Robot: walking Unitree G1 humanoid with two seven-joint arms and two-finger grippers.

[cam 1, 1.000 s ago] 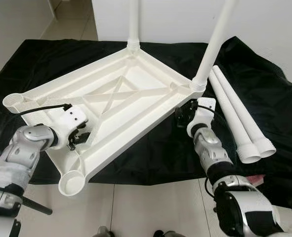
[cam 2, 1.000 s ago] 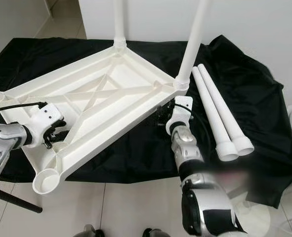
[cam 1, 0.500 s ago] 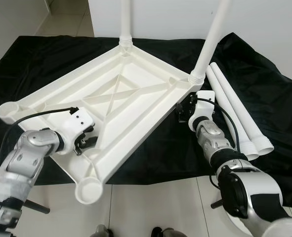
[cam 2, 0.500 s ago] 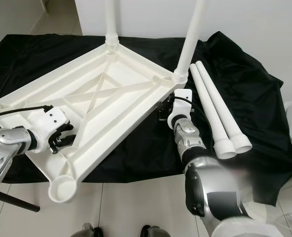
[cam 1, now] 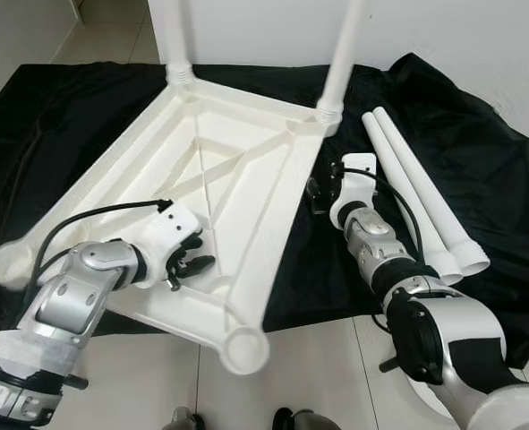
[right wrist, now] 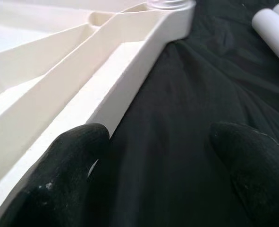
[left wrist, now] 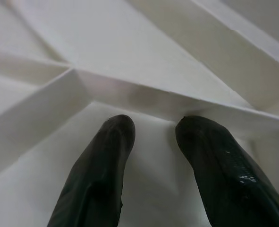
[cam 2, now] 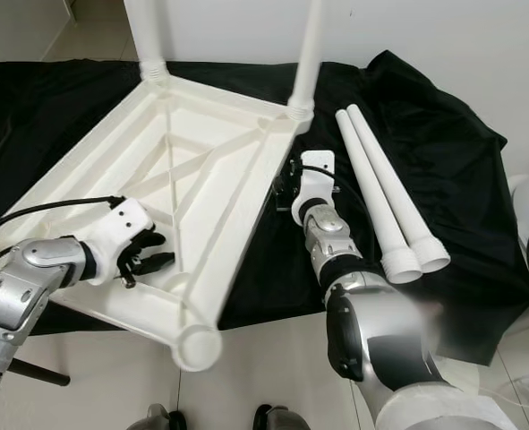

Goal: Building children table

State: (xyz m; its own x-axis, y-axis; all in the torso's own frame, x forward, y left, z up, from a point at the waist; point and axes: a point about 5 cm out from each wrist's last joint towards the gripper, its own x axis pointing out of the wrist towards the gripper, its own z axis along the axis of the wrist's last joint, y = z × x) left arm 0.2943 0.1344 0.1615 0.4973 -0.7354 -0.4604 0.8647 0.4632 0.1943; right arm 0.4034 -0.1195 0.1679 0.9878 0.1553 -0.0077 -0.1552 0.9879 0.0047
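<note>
Tabletop (cam 1: 237, 170), white plastic, inverted, ribbed underside uppermost; laid on the black cloth (cam 1: 479, 170) that covers the desk, its near corner overhanging the cloth's front edge above the floor (cam 1: 318, 367).

Legs fitted: two, upright in the far corner sockets, namely the far-left leg (cam 1: 173, 36) and the far-right leg (cam 1: 343, 54). Legs loose: two (cam 1: 416, 197), laid side by side on the cloth, right of the tabletop and apart from it. Sockets unfilled: near corner socket (cam 1: 244, 349) and left corner socket (cam 1: 9, 264).

Change recorded: against the pictures of a second ago, the tabletop is turned about on the cloth. The near socket, formerly at the left of the front edge, is now brought towards the middle, and the long near-right rim is now run almost straight away from the robot. Part of the shift may be owed to camera movement, but the tabletop's altered angle to the loose legs indicates a true rotation.

Left pincer (cam 1: 192, 262): set inside the tabletop beside a rib near the near socket, fingers narrowly parted, tips pressed to the plastic, nothing clamped. Right pincer (cam 1: 322, 194): placed at the tabletop's right rim below the far-right leg, jaws wide, one finger (right wrist: 68, 165) against the rim, the other over cloth.

Meaning for the task, as judged: an empty socket is presented closer to the robot, so a loose leg can be taken up next.
</note>
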